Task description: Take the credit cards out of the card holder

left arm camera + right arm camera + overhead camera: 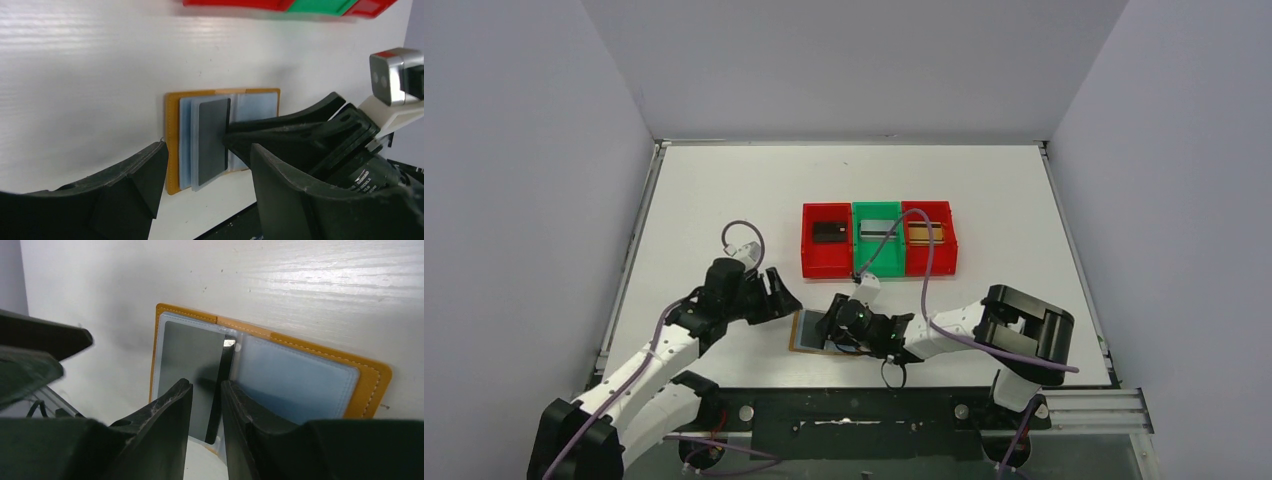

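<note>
holder (172, 145) open flat on desk (724, 200) near front edge, between the arms. grey card (190, 355) sits in its pocket. right hand (206, 386) narrow, straddling card's inner edge, looks pinched, can't confirm. left hand (782, 297) wide, nothing in it, just beside holder's outer edge. bins (879, 268) behind it.

A white table (724, 190) carries three plastic bins touching in a row, a little toward 1 o'clock of its middle: a green bin (876, 208), a red bin (824, 265) at its 9 o'clock, another red bin (951, 240) at its 3 o'clock. Pale grey walls (524, 150) enclose the table.
</note>
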`<control>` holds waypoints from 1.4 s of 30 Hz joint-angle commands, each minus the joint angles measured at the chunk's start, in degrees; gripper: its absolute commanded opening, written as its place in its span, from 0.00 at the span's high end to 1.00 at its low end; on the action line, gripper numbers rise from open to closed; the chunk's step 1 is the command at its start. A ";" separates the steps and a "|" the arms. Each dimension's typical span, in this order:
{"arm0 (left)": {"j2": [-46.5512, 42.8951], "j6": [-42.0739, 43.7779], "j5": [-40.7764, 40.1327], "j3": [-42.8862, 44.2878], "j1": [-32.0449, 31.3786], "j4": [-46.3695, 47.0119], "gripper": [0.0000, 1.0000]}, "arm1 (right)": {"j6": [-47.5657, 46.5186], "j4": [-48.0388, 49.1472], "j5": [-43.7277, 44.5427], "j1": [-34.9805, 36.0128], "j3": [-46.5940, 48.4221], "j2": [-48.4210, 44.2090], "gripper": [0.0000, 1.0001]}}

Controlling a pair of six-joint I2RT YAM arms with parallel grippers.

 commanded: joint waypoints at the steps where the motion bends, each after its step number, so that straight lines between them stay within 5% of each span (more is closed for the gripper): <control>1: 1.05 -5.20 1.17 -2.47 -4.30 9.20 0.39 | 2.91 6.12 -0.71 -1.02 -3.68 -0.99 0.70; 20: 4.33 -10.15 -0.54 -8.66 -12.59 17.15 0.64 | 5.91 14.48 -3.87 -2.56 -9.05 0.33 0.71; 28: 4.41 -9.97 -1.70 -9.13 -12.77 15.59 0.65 | 6.20 16.42 -4.75 -2.85 -9.85 0.26 0.70; 36: 1.31 -12.03 -8.34 -9.43 -12.69 11.66 0.53 | 6.39 16.90 -5.24 -3.03 -9.76 1.31 0.69; 42: 2.98 -12.02 -4.02 -10.37 -12.68 15.83 0.64 | 6.78 18.23 -6.03 -3.03 -9.72 1.97 0.69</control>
